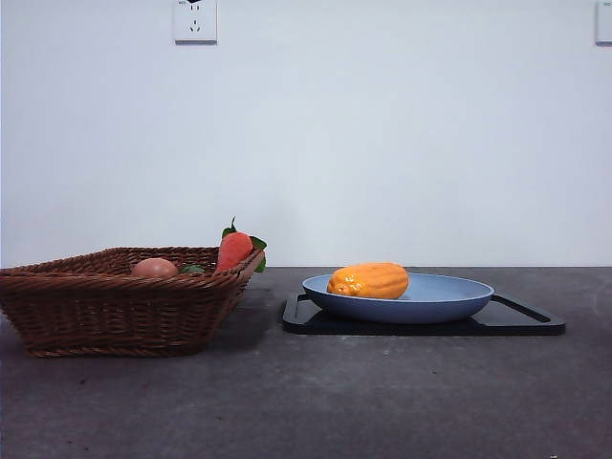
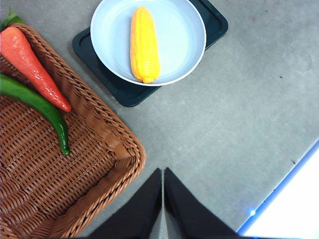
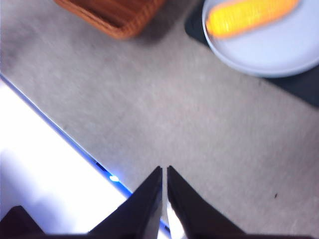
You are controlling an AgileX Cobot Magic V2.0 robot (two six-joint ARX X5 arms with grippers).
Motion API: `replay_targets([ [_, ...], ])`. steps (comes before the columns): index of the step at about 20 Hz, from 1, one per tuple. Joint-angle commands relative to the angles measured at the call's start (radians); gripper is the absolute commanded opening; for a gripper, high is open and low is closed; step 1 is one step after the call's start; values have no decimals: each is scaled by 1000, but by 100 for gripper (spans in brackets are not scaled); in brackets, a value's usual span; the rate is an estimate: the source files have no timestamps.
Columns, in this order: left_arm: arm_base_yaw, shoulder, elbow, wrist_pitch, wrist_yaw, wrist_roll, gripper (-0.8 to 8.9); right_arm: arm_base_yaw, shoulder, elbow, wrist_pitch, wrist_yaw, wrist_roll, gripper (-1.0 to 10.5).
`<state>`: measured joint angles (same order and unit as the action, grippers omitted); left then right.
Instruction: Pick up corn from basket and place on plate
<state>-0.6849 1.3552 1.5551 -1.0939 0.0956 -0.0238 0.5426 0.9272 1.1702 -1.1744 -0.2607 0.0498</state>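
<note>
A plain white wall with a socket (image 1: 195, 21) stands behind a grey tabletop (image 1: 316, 402). On it the basket (image 1: 105, 311) sits to one side and, just beside it, a black tray (image 1: 531, 323) carries the blue plate (image 1: 449, 298). The corn (image 1: 369, 280) lies on its side inside the plate, touching nothing else. In the basket remain a carrot (image 2: 32, 64), a green pepper (image 2: 37, 107) and an egg (image 1: 155, 268).

The left hand (image 2: 163, 199) hangs above the bare tabletop near the basket's corner, its jaws pressed together and empty. The right hand (image 3: 164, 196) is likewise pressed together, holding nothing, over the tabletop's edge and well apart from the plate.

By this look the placing seems done. What is left is only to keep both arms away, so no jaw knocks the plate rim or rolls the cob off.
</note>
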Motion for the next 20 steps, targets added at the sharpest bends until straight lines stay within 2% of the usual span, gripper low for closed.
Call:
replay_targets([
  [1,-5,8,26,13,1,12,7,7,4,3,14,0,46,3],
  [3,-5,8,26,26,1,12,7,7,5,3,20,1,89,3],
  [14,-8,7,26,232,1,12,7,7,4,3,26,0,89,3],
  [16,29,-19,26,252,-3,93,8,6,4,3,26,0,89,3],
  [20,199,-142,-46,455,-2,102,8,7,4,3,26,0,89,3],
])
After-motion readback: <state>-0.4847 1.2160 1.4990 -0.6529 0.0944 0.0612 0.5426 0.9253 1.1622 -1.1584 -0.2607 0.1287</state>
